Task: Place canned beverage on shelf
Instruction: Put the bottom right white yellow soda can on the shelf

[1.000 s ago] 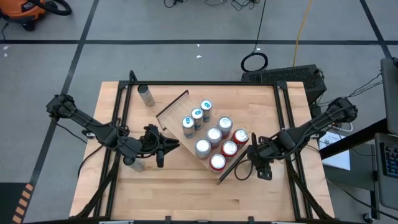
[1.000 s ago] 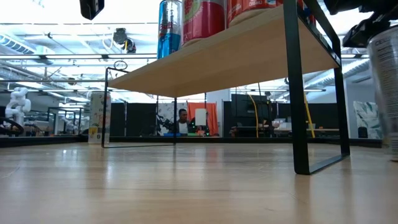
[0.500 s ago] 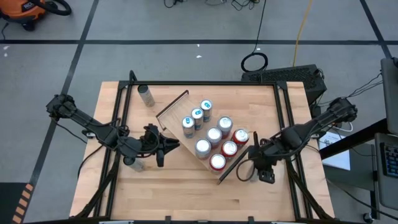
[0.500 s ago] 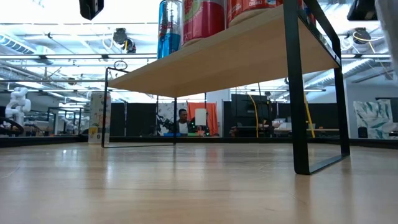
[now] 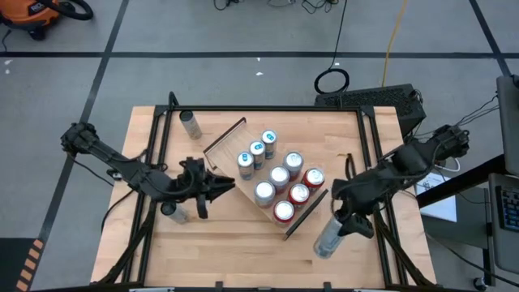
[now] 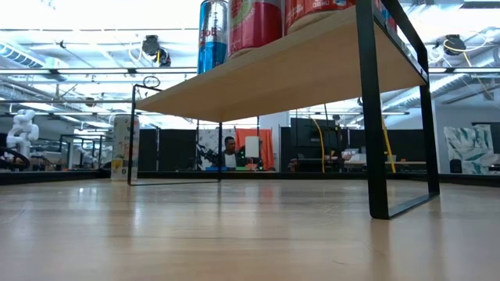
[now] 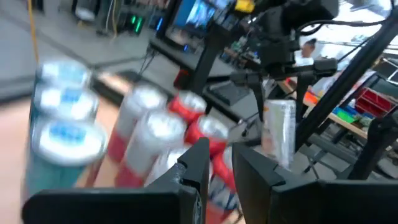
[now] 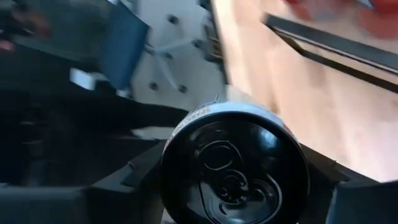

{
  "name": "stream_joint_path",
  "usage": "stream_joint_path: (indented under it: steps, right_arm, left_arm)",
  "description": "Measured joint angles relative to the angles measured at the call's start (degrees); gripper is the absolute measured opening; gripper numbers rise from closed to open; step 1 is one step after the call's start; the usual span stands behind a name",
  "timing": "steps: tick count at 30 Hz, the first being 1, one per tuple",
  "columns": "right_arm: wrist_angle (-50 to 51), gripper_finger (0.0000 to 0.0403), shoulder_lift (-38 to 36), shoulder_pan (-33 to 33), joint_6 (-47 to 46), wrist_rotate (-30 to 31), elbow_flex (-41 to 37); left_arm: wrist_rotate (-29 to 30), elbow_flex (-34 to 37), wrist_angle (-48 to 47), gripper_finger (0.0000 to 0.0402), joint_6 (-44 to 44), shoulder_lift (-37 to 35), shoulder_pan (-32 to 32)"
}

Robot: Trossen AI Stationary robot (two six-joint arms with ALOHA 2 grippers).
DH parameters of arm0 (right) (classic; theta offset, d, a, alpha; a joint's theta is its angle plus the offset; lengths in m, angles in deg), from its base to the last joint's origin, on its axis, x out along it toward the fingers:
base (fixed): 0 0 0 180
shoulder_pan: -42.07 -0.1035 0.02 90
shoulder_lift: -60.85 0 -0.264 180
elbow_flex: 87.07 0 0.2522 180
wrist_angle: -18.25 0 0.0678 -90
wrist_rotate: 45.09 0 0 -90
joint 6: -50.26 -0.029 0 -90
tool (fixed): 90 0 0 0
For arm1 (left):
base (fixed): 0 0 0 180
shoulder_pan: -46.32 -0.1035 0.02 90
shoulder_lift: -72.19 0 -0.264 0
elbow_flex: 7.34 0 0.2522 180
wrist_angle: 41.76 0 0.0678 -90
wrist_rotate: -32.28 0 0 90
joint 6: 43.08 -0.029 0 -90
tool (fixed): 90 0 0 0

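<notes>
While gripped: can (image 5: 328, 238) beside shelf (image 5: 229, 135)

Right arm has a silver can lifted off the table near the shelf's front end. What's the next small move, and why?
Probably carry the silver can up and over toward the light-wood shelf. The right gripper holds it in the air beside the shelf's black end rail, tilted, so it likely needs righting first. Nine cans already stand there; bare board shows near the far rail. The left gripper is moving up, shut, at the shelf's other side.

Two dark jointed arms, black cables
</notes>
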Motion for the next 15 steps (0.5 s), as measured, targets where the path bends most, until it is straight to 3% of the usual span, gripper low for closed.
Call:
stream_joint_path:
  steps: [5, 11, 15]
  right_arm:
    - [-5.18, 0.0232, 0.0, 0.0, -2.65, 1.19, 4.85]
    - [-15.75, 0.0232, -0.02, 1.44, -1.11, 9.88, 6.04]
    - [-22.3, 0.0232, 0.37, 3.26, 1.53, 15.02, 6.04]
  left_arm:
    - [0.3, -7.94, -0.64, 0.007, -12.45, 0.16, -0.25]
    - [0.02, -17.47, -4.81, 0.0071, -26.93, 2.49, -1.11]
    - [1.7, -20.9, -4.49, 0.0096, -34.81, 4.41, -1.03]
